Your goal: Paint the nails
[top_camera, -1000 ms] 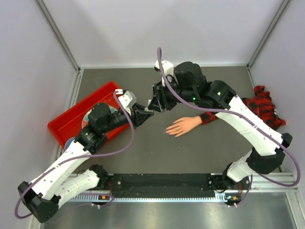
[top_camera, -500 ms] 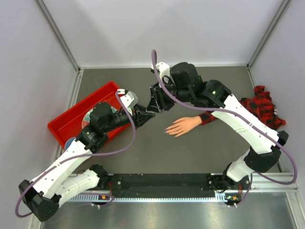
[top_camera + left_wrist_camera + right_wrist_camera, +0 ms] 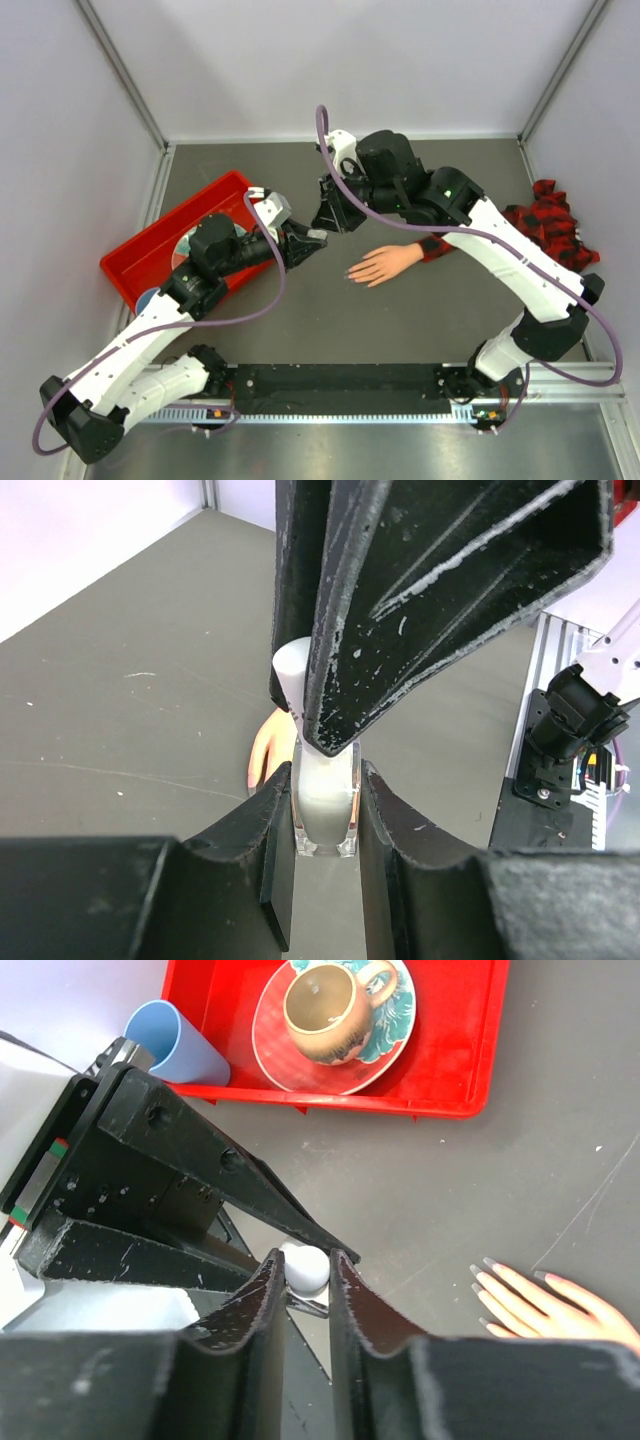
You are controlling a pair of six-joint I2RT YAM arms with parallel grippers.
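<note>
ok so quick status from my end. the left gripper [image 3: 314, 240] is clamped on a small clear bottle [image 3: 325, 815], one finger on each flat side, holding it upright off the table [image 3: 400, 320]. the right gripper [image 3: 323, 221] comes in from the other side, and in the right wrist view its two fingers [image 3: 268, 1300] are squeezed onto the bottle's white cap [image 3: 305, 1266], touching it on both sides, so i'm calling that one closed on the cap. the two pincers meet tip to tip around the middle of the table.

the nails [image 3: 479, 1272] are on the fake hand [image 3: 385, 264], which lies flat on the grey surface just right of and a bit nearer than where the grippers meet. its fingers point left toward the bottle. they look pale or greyish in the right wrist view, and i can't tell whether there's any polish on them. the plaid sleeve [image 3: 435, 247] runs off under the right arm, and more plaid fabric [image 3: 552, 225] is bunched against the right wall.

off to the left there's a red tray [image 3: 215, 195] with a brown cup [image 3: 325, 1000] on a patterned saucer [image 3: 385, 1035]. a blue cup [image 3: 175, 1045] stands upright at the tray's edge.
</note>
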